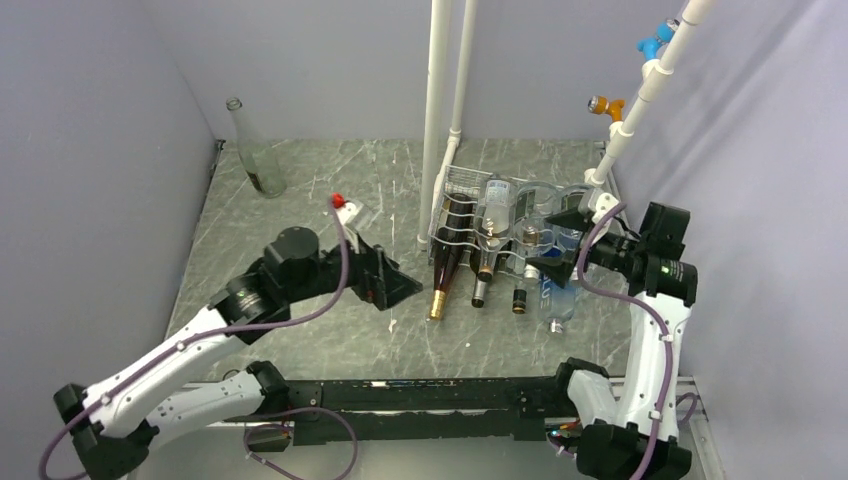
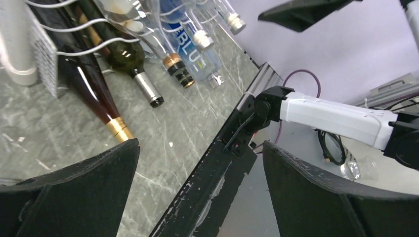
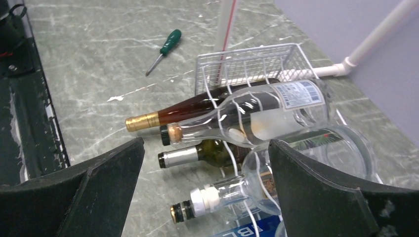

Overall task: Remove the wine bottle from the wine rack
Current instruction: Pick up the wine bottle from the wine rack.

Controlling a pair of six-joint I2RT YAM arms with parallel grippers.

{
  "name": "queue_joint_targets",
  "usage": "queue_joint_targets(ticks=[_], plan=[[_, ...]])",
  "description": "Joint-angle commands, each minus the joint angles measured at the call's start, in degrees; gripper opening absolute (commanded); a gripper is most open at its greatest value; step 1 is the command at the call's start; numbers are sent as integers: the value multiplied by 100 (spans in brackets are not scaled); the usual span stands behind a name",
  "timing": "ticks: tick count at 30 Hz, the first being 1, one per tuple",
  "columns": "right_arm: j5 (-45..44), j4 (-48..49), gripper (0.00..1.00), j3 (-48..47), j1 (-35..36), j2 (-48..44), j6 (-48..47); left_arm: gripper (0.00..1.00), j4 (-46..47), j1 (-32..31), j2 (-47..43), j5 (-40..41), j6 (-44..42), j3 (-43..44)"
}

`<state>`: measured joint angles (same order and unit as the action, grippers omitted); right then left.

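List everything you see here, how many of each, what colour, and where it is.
table: one, grey marbled, under everything.
wine rack: one, white wire, right of centre.
racked bottles: at least six, clear, green or brown, in the rack.
standing bottle: one, clear, far left corner.
screwdriver: one, green handle, left of rack.
pipes: three, white, by the rack.
left gripper: one, black, open, left of rack.
right gripper: one, black, open, at rack's right end.
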<state>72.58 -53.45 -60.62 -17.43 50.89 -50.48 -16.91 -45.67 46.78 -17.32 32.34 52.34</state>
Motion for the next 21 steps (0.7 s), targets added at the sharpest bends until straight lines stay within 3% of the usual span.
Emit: queue_joint_targets(ticks=[1, 9, 16, 21], plan=[[801, 681, 100, 73, -498, 12, 530, 100, 810, -735, 463, 1023, 61, 90], [1097, 928, 100, 452, -950, 186, 702, 100, 1519, -1579, 1578, 2024, 371, 244], [833, 1224, 100, 618, -959, -83, 1188, 99, 1557, -1741, 2234, 2557, 416, 661], [619, 1614, 100, 744, -949, -231, 1651, 100, 1513, -1752, 2740, 2402, 522, 1046]])
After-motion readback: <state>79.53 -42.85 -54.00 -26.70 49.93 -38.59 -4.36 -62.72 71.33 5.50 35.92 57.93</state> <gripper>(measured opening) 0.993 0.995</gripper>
